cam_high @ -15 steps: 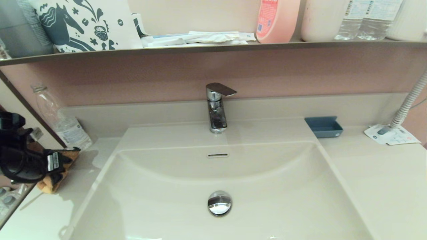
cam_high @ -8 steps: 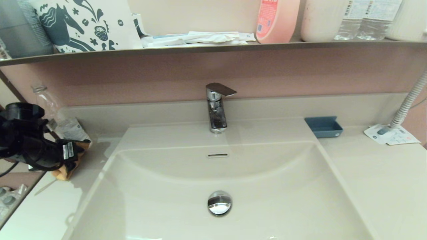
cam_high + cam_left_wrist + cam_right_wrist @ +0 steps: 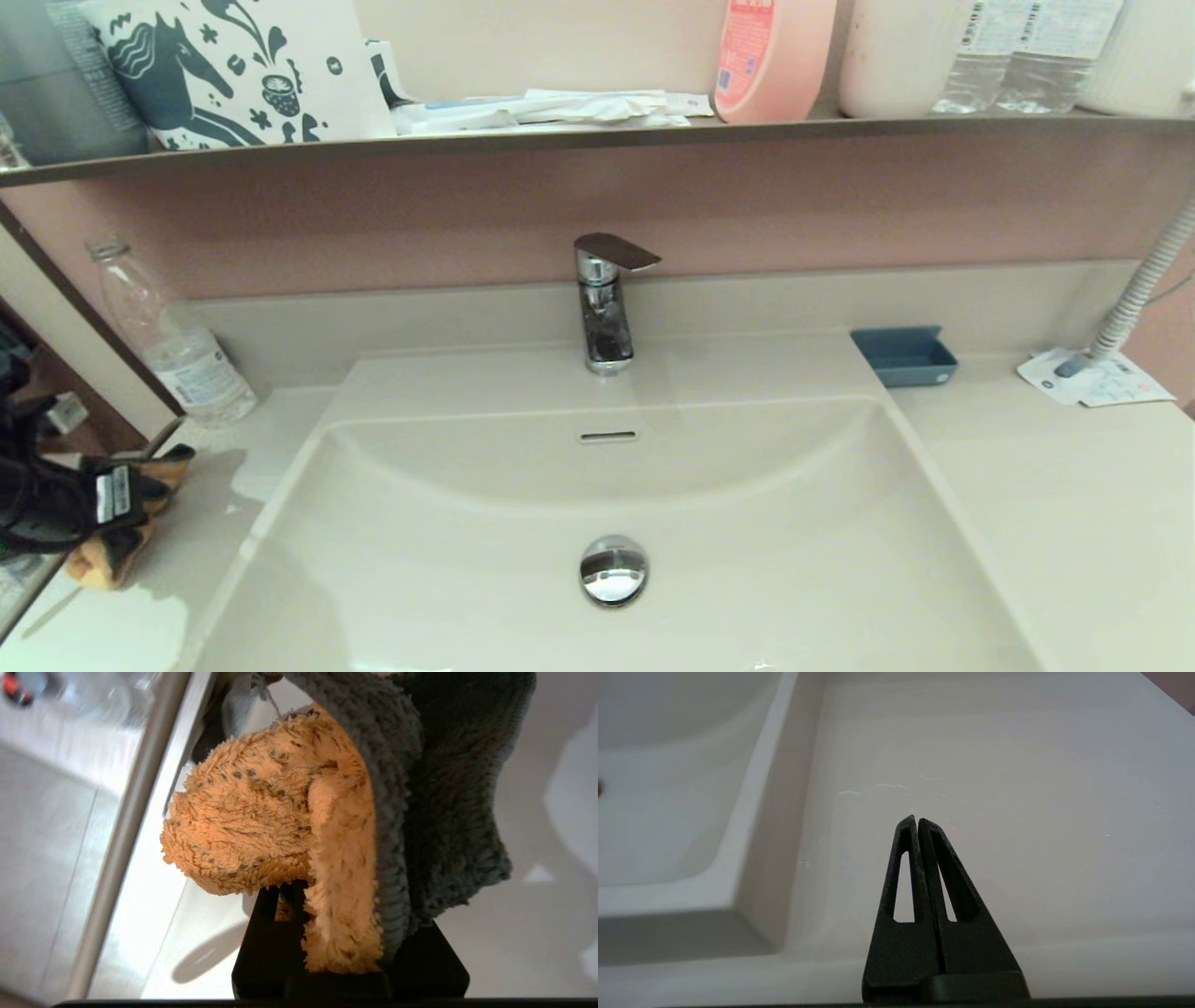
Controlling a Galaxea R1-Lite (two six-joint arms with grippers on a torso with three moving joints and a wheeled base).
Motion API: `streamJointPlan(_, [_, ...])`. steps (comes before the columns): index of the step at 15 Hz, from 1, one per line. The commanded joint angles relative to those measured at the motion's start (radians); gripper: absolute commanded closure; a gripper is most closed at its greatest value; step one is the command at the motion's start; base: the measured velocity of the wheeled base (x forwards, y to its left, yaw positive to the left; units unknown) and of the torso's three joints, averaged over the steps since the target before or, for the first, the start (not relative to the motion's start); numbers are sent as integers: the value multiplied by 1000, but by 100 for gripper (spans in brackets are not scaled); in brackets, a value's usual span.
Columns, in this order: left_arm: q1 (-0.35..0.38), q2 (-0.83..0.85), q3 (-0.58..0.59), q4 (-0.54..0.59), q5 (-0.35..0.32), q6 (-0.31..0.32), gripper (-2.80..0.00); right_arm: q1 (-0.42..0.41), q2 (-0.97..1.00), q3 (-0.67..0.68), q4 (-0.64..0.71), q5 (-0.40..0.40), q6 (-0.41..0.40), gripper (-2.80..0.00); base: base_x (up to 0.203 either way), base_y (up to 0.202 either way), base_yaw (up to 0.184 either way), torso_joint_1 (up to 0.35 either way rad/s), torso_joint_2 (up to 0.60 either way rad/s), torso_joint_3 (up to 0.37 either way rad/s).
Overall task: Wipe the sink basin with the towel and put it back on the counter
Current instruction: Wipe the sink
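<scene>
The orange-yellow towel (image 3: pixel 112 551) with grey edging hangs bunched from my left gripper (image 3: pixel 140 499), which is shut on it at the far left, over the counter's (image 3: pixel 215 485) left strip beside the sink basin (image 3: pixel 607 485). In the left wrist view the towel (image 3: pixel 289 826) fills the space between the black fingers (image 3: pixel 266 947), orange pile on one side and grey on the other. The basin has nothing in it, with its chrome drain stopper (image 3: pixel 613 570) and slot overflow (image 3: pixel 608 436) showing. My right gripper (image 3: pixel 918 821) is shut on nothing, over the counter (image 3: pixel 994 765) to the right of the basin; the head view does not show it.
A chrome faucet (image 3: pixel 605 303) stands behind the basin. A clear plastic bottle (image 3: pixel 173 345) is at the back left, close to the left gripper. A blue tray (image 3: pixel 904 356), printed papers (image 3: pixel 1092 378) and a corrugated hose (image 3: pixel 1144 285) sit at the right. A shelf (image 3: pixel 597 135) carries bottles above.
My left gripper with the towel came right toward the bottle, then moved back left, toward the near left edge of the counter.
</scene>
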Motion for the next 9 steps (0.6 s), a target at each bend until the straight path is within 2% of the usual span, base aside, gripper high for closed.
streamJointPlan(1, [55,-94,59,-5,-16,25,0,0,1,0,0,0,0,0,0,0,0,0,0,0])
streamJointPlan(3, [63,-157,99,14,-41,38,0,0,1,0,1,0,0,0,0,0,0,0,0,0])
streamJointPlan(5, [-5,-172,104,34,-54,20,0,0,1,0,0,0,0,0,0,0,0,0,0,0])
streamJointPlan(9, [-198,-132,33,35,-54,-161,0,0,1,0,0,0,0,0,0,0,0,0,0,0])
